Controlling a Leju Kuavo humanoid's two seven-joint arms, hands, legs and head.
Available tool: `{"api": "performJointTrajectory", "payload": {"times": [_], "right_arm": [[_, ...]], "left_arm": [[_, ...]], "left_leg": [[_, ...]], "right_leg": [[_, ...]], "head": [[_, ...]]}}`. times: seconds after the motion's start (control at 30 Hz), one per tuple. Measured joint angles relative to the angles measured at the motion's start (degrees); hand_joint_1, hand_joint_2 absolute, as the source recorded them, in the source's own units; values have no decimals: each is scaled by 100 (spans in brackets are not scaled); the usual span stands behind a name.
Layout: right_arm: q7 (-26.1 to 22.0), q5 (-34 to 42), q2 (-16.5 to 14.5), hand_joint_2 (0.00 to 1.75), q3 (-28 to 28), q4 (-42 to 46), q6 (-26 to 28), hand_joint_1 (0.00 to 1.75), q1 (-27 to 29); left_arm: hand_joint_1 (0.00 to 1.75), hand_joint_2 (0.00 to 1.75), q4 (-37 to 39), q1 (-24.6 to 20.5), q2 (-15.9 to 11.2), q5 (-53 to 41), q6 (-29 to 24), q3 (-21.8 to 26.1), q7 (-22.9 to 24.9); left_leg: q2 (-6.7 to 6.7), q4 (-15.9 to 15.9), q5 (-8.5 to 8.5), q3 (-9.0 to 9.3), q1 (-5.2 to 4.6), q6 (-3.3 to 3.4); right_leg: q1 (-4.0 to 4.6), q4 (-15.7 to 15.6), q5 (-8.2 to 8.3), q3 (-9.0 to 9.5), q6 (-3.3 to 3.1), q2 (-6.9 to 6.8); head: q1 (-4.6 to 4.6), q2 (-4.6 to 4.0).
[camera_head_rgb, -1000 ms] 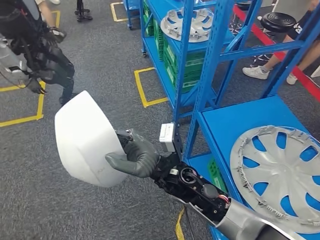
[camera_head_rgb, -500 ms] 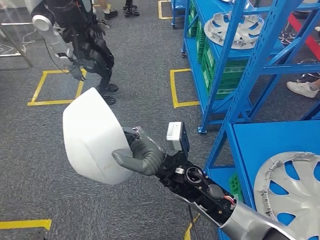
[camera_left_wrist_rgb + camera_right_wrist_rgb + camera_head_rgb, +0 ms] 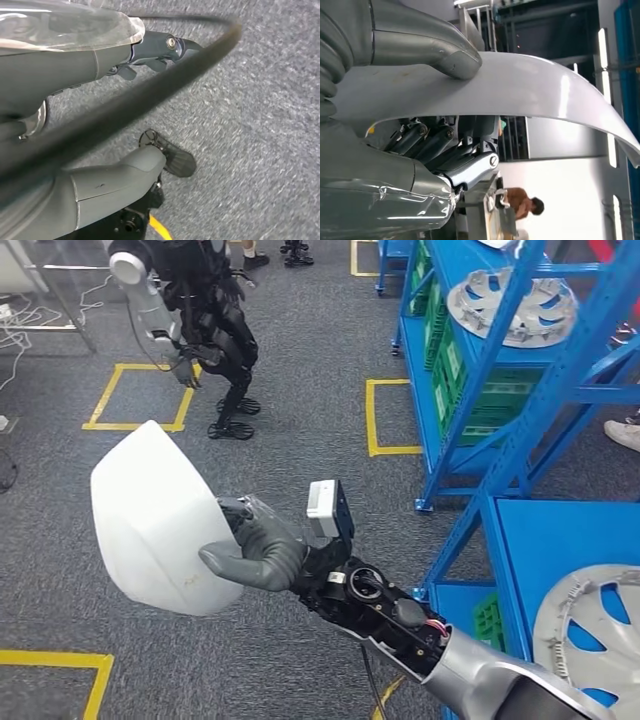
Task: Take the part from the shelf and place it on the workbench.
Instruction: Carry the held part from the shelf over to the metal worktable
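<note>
One big white part [image 3: 155,520], likely light, stiff and smooth, pinched at its near edge by right hand [image 3: 256,552].

part [image 3: 151,520]: smooth glossy white plastic | floor [image 3: 317,380]: rough grey carpet | shelf [image 3: 558,510]: blue painted metal

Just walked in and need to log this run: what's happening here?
The robot's right hand grips a white curved part, thumb over its face and fingers behind, and holds it out above the grey carpet floor. Blue shelves holding silver wheel covers stand to its right. The part is still in the hand, so it hasn't been set down. Another humanoid robot stands farther off.
</note>
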State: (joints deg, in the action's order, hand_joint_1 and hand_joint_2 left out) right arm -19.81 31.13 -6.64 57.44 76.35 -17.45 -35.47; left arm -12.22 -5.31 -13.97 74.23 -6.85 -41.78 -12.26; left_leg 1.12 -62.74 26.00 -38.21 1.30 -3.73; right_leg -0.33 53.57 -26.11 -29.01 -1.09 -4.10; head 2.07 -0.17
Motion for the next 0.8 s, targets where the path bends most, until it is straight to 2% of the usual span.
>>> {"api": "performJointTrajectory", "payload": {"times": [0.07, 0.1, 0.13, 0.2, 0.23, 0.27, 0.3, 0.33, 0.37, 0.4, 0.43, 0.47, 0.5, 0.57, 0.6, 0.63, 0.7, 0.73, 0.77, 0.8], "right_arm": [[-49, -36, -51, 175, 8, -73, -28, 169, -45], [-61, -61, -69, 175, 8, -93, -42, 169, -61], [-63, -77, -79, 175, 8, -97, -54, 169, -62], [-68, -95, -88, 175, 7, -116, -86, 169, -58], [-69, -104, -88, 175, 7, -133, -104, 169, -47], [-69, -115, -88, 175, 7, -153, -125, 169, -35], [-70, -123, -89, 175, 8, -172, -143, 169, -25], [-71, -132, -91, 175, 9, -187, -160, 169, -21], [-73, -137, -96, 175, 10, -200, -174, 169, -23], [-77, -139, -103, 175, 10, -213, -189, 169, -27], [-80, -139, -115, 175, 10, -223, -208, 169, -31], [-84, -139, -128, 175, 11, -235, -228, 169, -36], [-88, -138, -144, 175, 12, -247, -250, 169, -41], [-96, -135, -191, 175, 13, -268, -281, 169, -54], [-98, -133, -218, 175, 14, -278, -296, 169, -61], [-102, -131, -243, 175, 15, -285, -309, 169, -73], [-104, -128, -270, 175, 19, -305, -332, 169, -94], [-104, -123, -274, 175, 20, -318, -337, 169, -100], [-101, -118, -276, 175, 21, -332, -340, 169, -100], [-99, -111, -276, 175, 22, -344, -341, 169, -97]], "left_arm": [[0, 175, 0, 7, -11, 2, -21, 1, 14], [0, 175, 0, 9, -10, 4, -30, 1, 13], [0, 175, 0, 8, -9, 11, -37, 2, 11], [0, 175, 0, -5, -5, 32, -49, 3, 9], [0, 175, 0, -10, -2, 47, -52, 3, 9], [0, 175, 0, -11, 3, 61, -55, 3, 8], [0, 175, 0, -10, 8, 72, -57, 3, 8], [0, 175, 0, -9, 15, 81, -59, 4, 7], [0, 175, 0, -9, 22, 87, -62, 4, 4], [0, 175, 0, -11, 34, 92, -64, 6, 2], [0, 175, 0, -17, 43, 99, -67, 7, -1], [0, 175, 0, -21, 51, 110, -72, 9, -3], [0, 175, 0, -18, 54, 123, -82, 12, -4], [0, 175, 1, 11, 45, 155, -100, 16, -7], [0, 175, 2, 22, 42, 167, -106, 18, -10], [0, 175, 3, 17, 40, 174, -107, 21, -14], [0, 175, 4, -19, 37, 179, -108, 33, -23], [0, 175, 4, -31, 35, 179, -107, 40, -25], [0, 175, 4, -31, 36, 180, -105, 44, -26], [0, 175, 4, -23, 37, 180, -104, 45, -27]], "left_leg": [[80, 873, -335, 470, -12, 135], [9, 912, -316, 497, -21, 222], [-37, 918, -314, 514, -13, 262], [-135, 919, -305, 529, -26, 323], [-193, 918, -302, 532, -39, 343], [-261, 917, -298, 536, -53, 354], [-339, 915, -293, 546, -65, 359], [-421, 915, -288, 562, -75, 361], [-502, 914, -280, 579, -82, 360], [-577, 912, -273, 590, -85, 354], [-649, 904, -268, 589, -89, 341], [-709, 898, -270, 569, -79, 320], [-770, 895, -280, 539, -64, 290], [-857, 892, -295, 493, -35, 218], [-788, 845, -264, 469, -40, 182], [-656, 701, -176, 401, -47, 148], [-323, 54, 144, 68, -49, 81], [-238, -354, 306, -156, -35, 48], [-193, -660, 391, -330, -16, 18], [-165, -768, 373, -403, 4, -7]], "right_leg": [[17, 55, -117, 36, 130, -193], [13, 160, -215, 16, 184, -140], [-2, 367, -345, -68, 208, -11], [-14, 1144, -713, -428, 223, 278], [-12, 1556, -856, -641, 217, 337], [-10, 1838, -909, -803, 206, 368], [-9, 1892, -838, -863, 187, 387], [-5, 1703, -651, -812, 158, 416], [1, 1337, -395, -677, 116, 488], [7, 923, -166, -517, 64, 631], [4, 565, -11, -362, 25, 761], [8, 330, 53, -255, 3, 858], [14, 220, 48, -200, -7, 900], [7, 125, 42, -142, -8, 788], [-6, 82, 58, -114, -19, 722], [-21, 38, 72, -82, -36, 645], [-23, -6, 78, -46, -61, 480], [-20, -7, 71, -48, -70, 394], [-19, -7, 64, -49, -69, 311], [-19, -6, 54, -49, -64, 233]], "head": [[11, 0], [-15, 0], [-45, 0], [-118, 0], [-150, 0], [-174, 0], [-193, 0], [-213, 0], [-233, 0], [-252, 0], [-258, 0], [-266, 0], [-268, 0], [-280, 0], [-271, 0], [-239, 0], [-155, 0], [-118, 0], [-93, 0], [-72, 0]]}}
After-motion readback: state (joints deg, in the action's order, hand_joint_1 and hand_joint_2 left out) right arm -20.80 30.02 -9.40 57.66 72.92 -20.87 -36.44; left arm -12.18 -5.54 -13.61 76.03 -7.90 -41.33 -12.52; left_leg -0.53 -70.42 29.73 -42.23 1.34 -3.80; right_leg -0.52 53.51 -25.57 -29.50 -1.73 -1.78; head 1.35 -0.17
